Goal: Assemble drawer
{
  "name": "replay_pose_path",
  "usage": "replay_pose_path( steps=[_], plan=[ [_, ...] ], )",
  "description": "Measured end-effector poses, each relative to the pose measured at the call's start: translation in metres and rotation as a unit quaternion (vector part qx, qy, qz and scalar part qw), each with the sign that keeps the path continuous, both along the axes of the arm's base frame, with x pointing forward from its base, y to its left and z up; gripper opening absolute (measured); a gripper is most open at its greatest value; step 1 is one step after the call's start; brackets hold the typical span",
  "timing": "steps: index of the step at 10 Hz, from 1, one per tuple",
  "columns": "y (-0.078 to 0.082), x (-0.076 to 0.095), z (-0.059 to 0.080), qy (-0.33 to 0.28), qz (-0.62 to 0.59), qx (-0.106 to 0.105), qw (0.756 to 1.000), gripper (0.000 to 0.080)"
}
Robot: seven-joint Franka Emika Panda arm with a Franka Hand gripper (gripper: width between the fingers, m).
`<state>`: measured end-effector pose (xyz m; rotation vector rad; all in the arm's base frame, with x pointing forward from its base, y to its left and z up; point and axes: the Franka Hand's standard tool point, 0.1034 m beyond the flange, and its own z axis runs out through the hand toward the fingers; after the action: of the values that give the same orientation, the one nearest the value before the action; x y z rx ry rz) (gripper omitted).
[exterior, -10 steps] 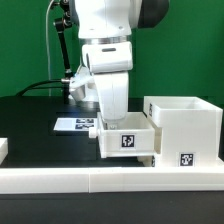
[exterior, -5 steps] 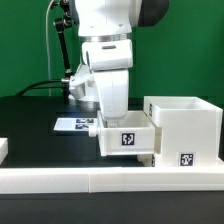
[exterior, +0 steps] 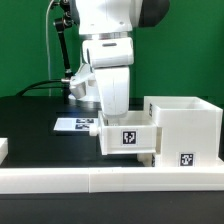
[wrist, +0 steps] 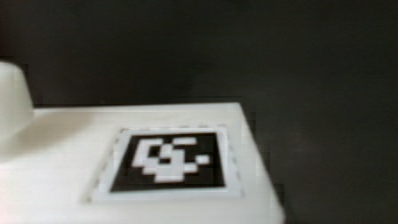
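The big white robot arm reaches down over the black bench (exterior: 30, 112) and its pincer (exterior: 113, 118) dips into a small shallow white plastic tray (exterior: 127, 137) that carries a black-and-white square tag (exterior: 129, 139) on the face turned toward the exterior camera. The tray's front wall hides the fingertips, but the pincer is clenched on the tray's wall. The tray is held in the air above the bench near its front edge, just behind the long low white border rail (exterior: 100, 180) that runs along that edge, and it touches, or very nearly touches, the large white cube-like plastic casing (exterior: 185, 128) standing at the front corner on the exterior view's right. The casing is open at the top and bears its own square tag (exterior: 186, 158) low on its front face. Farther back on the bench, partly hidden behind the arm, lies the flat white marker board (exterior: 72, 124) with printed tags. The wrist view is blurred and shows a white surface of the tray (wrist: 71, 130) with a tag (wrist: 173, 162) up close, dark bench beyond it.
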<state>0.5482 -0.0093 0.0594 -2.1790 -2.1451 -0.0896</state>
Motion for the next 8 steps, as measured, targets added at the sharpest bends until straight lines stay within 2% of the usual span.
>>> replay_pose_path(
  steps=[8],
  plan=[
    [0.0082,-0.0015,-0.0043,0.003,0.002,-0.001,1.000,0.0041]
  ],
)
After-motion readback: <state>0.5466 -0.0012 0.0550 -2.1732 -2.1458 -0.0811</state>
